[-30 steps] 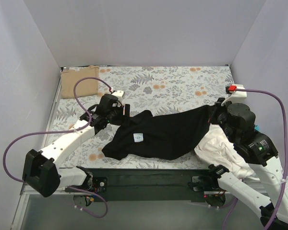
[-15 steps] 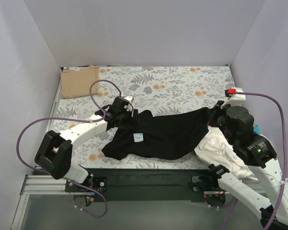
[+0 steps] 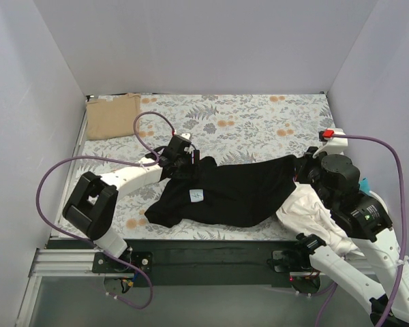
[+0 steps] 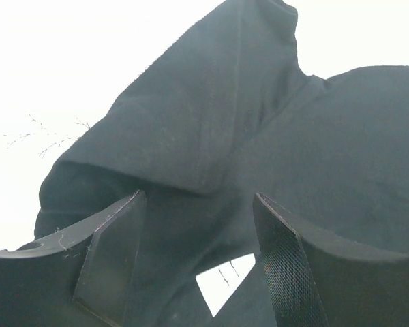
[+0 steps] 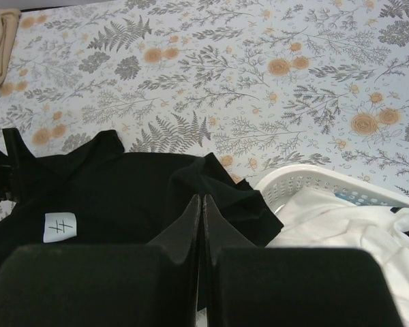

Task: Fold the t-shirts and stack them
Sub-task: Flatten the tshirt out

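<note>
The black t-shirt (image 3: 225,194) lies crumpled across the middle of the floral cloth, its small white label (image 3: 196,195) facing up. My left gripper (image 3: 191,161) is open at the shirt's upper left edge. In the left wrist view its fingers (image 4: 112,255) stand wide apart, with black cloth (image 4: 211,136) between and beyond them. My right gripper (image 3: 300,167) is shut on the shirt's right edge. In the right wrist view (image 5: 203,199) cloth bunches at the fingertips. The tan t-shirt (image 3: 114,116) lies folded at the back left corner; it also shows in the right wrist view (image 5: 0,42).
A white basket (image 5: 307,178) holding white cloth (image 3: 320,218) sits at the front right, under my right arm. The grey-and-orange floral cloth (image 3: 259,126) covers the table. White walls close in the left, back and right sides.
My left arm has swung right and reached the black shirt's upper left edge. My right gripper has shifted slightly, still on the shirt's right edge.
</note>
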Robot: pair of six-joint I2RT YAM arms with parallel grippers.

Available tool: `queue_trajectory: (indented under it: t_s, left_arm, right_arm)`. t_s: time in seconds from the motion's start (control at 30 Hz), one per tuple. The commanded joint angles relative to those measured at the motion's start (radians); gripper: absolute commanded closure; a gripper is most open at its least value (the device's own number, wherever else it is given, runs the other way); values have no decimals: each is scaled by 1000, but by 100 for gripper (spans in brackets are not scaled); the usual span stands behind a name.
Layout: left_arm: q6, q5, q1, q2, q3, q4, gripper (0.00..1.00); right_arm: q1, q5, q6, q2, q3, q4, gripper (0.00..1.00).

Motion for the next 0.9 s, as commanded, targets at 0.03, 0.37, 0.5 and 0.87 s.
queue_trajectory:
  t_s: [0.03,0.37,0.5,0.87]
  left_arm:
    - [-50,-30,-7,31,37,35,37]
    - [-113,-72,-10,75,64,58,47]
    - [-137,-84,-16,66,66,76,57]
    - [-157,-58,-20,92,60,93,64]
  right_arm:
    - [-2,-1,4,-17,-3,31,99]
    - [-2,1,-7,-26,-12,30,99]
    - [-2,-2,-7,-29,-25,28,99]
    - [-2,-1,-10,-29,-35,31,99]
